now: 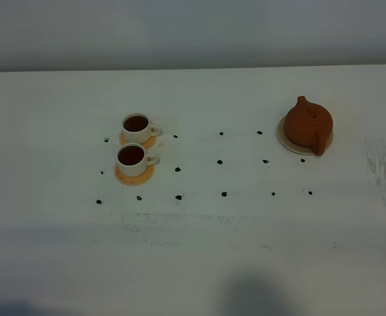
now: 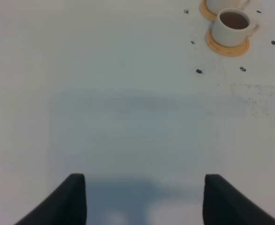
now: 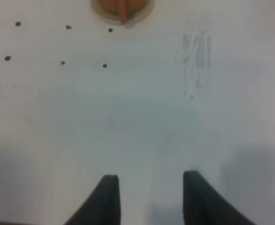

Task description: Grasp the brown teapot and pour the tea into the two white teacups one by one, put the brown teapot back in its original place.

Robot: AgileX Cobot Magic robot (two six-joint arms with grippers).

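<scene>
The brown teapot (image 1: pixel 308 124) sits on its pale cream saucer (image 1: pixel 287 140) at the right of the table, handle toward the front; its handle (image 3: pixel 123 9) and the saucer's rim (image 3: pixel 110 18) show in the right wrist view. Two white teacups stand at the left on orange coasters, both holding dark tea: the far cup (image 1: pixel 137 126) and the near cup (image 1: pixel 132 158). The near cup (image 2: pixel 232 26) also shows in the left wrist view. My left gripper (image 2: pixel 144 199) is open over bare table. My right gripper (image 3: pixel 150 197) is open and holds nothing, well short of the teapot.
Small black dots (image 1: pixel 220 161) mark a grid across the table's middle. A scuffed grey patch (image 1: pixel 383 172) lies at the right edge. A grey wall band (image 1: pixel 193 33) runs behind the table. Neither arm shows in the high view.
</scene>
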